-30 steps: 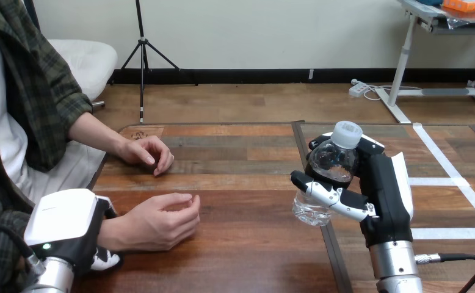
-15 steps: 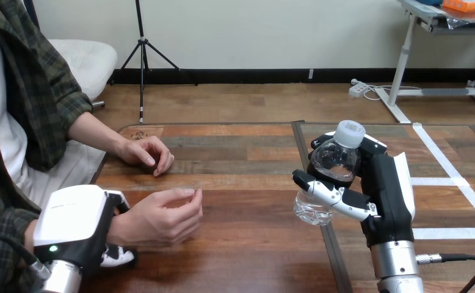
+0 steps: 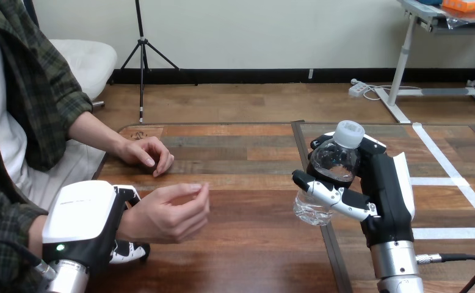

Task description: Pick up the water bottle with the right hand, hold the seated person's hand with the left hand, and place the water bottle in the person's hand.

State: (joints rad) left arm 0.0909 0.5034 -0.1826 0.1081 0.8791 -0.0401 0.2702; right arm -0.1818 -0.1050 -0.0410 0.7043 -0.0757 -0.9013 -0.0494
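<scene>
A clear water bottle (image 3: 331, 166) with a white cap stands upright in my right hand (image 3: 386, 190), at the right of the table. That hand's fingers and thumb are curled round the bottle's body. At the lower left, my left hand (image 3: 83, 217) wraps the wrist of the person's near hand (image 3: 169, 213), fingers over the top. The person's near hand hovers just above the wood with its fingers loosely curled, facing the bottle. A wide gap of table lies between that hand and the bottle.
The person's other hand (image 3: 147, 152) rests curled on the wooden table (image 3: 247, 244) further back at the left. A dark seam (image 3: 326, 238) runs front to back through the tabletop under the bottle.
My left hand has slid forward and right along with the person's wrist, carrying the person's near hand a little closer to the bottle. The right hand and bottle have barely moved.
</scene>
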